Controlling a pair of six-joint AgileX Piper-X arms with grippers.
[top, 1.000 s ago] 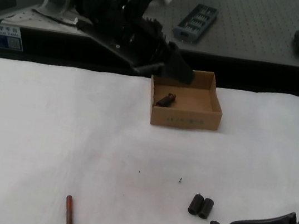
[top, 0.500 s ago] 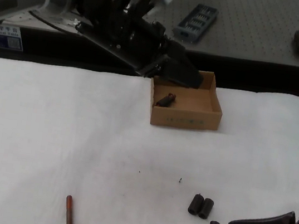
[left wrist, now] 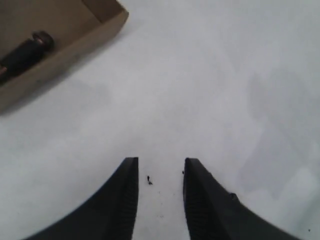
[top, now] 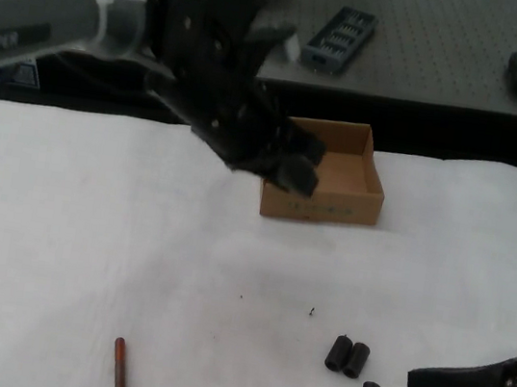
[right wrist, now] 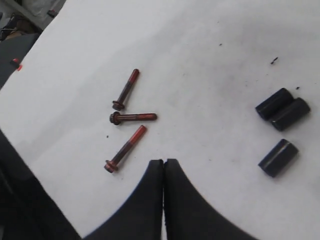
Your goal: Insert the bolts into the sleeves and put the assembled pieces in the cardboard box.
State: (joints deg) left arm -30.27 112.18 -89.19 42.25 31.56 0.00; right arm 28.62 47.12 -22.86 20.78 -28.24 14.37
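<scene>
Right gripper (top: 417, 383) pinched shut and empty at lower right, left gripper (top: 303, 166) up by the box, fingers slightly parted, holding nothing
Bolts (right wrist: 132, 116) lie lower left, sleeves (top: 355, 362) lower right; cardboard box (top: 374, 180) upper centre holds one assembled piece (left wrist: 25, 52)

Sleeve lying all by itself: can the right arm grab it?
Probably yes. The lone sleeve lies on bare cloth near the right gripper, with nothing between them. Its shut fingers must open first.
</scene>
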